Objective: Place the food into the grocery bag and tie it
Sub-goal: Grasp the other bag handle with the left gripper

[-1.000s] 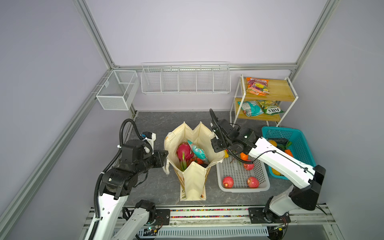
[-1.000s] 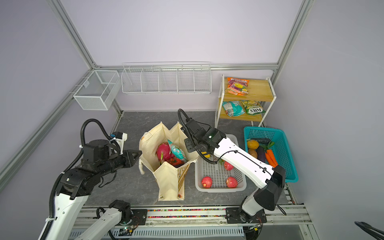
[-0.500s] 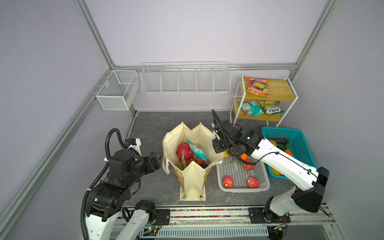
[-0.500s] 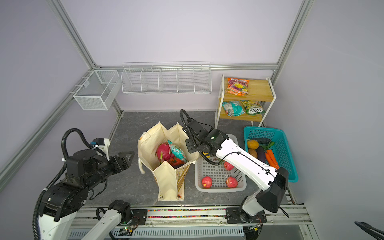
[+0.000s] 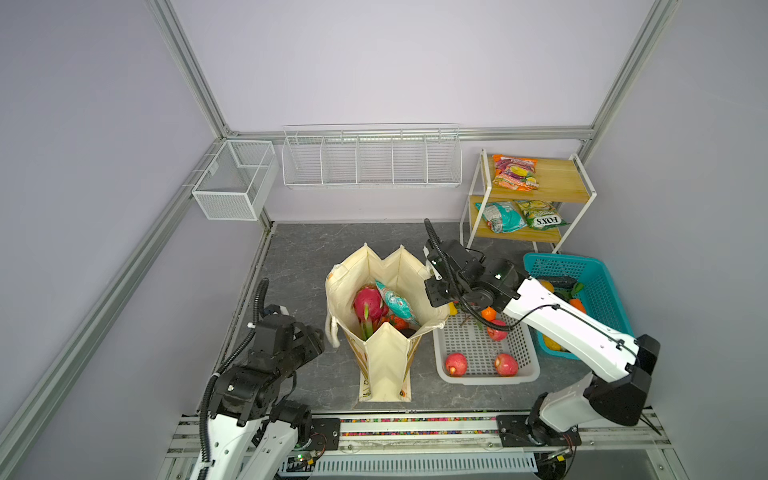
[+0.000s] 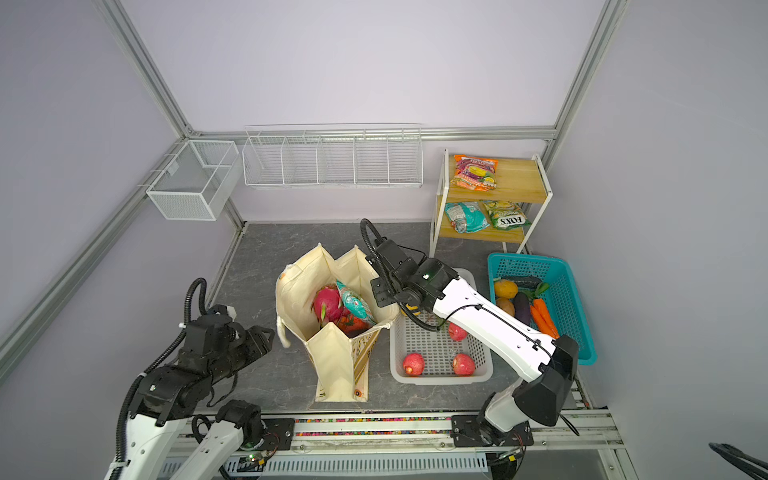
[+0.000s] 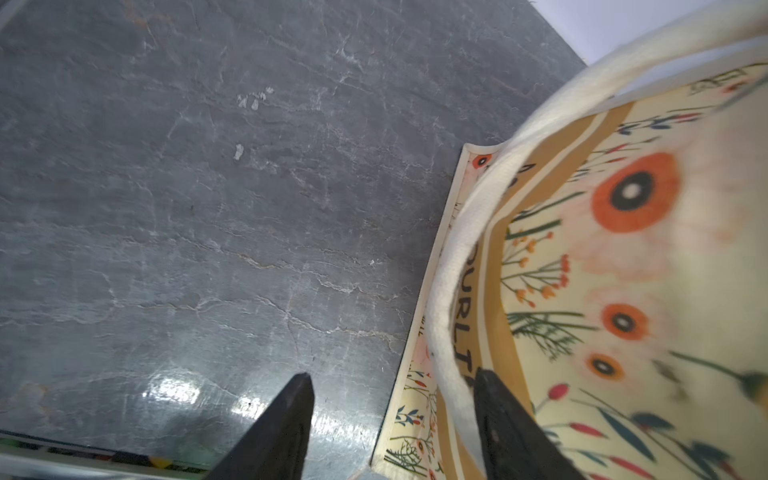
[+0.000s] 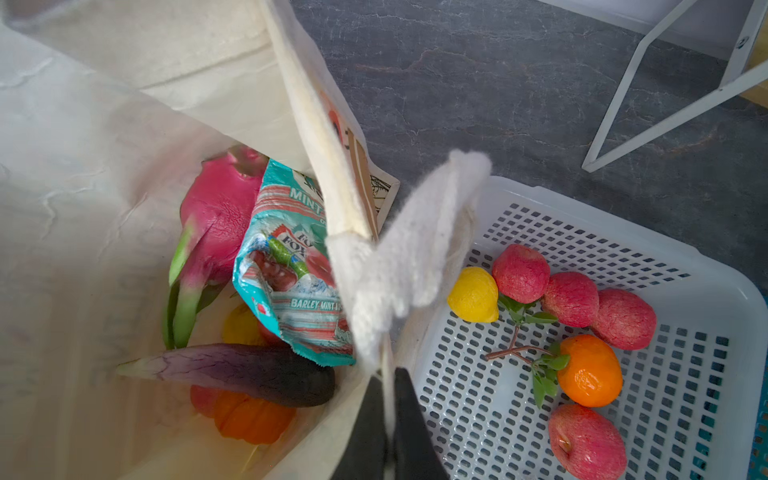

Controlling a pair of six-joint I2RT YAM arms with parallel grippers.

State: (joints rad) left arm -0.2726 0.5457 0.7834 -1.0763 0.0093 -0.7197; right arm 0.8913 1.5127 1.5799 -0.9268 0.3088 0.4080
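The cream floral grocery bag (image 5: pixel 386 365) (image 6: pixel 332 368) stands open mid-floor. Inside lie food items: a pink dragon fruit (image 5: pixel 368 301) (image 8: pixel 220 208), a teal snack packet (image 5: pixel 397 305) (image 8: pixel 286 266), a purple eggplant (image 8: pixel 249 370) and an orange (image 8: pixel 249 419). My right gripper (image 8: pixel 388 374) (image 5: pixel 438 293) is shut on the bag's right rim, beside its strap handle (image 8: pixel 407 257). My left gripper (image 7: pixel 390 376) (image 5: pixel 316 336) is open, low at the bag's left side. The other strap (image 7: pixel 457 257) runs between its fingers, against one fingertip (image 7: pixel 486 382). The bag's printed wall (image 7: pixel 623 270) fills that view's side.
A white perforated basket (image 5: pixel 486 376) right of the bag holds red apples (image 5: pixel 456 363), an orange (image 8: pixel 590 370) and a yellow fruit (image 8: pixel 473 295). A teal basket (image 5: pixel 598 282) with carrots and an eggplant sits far right. Behind it, a wooden shelf (image 5: pixel 557 183) carries snack packets (image 5: pixel 515 172).
My left arm has drawn back from the bag's left rim toward the front left, and its jaws have opened. The right arm has stayed on the bag's right rim.
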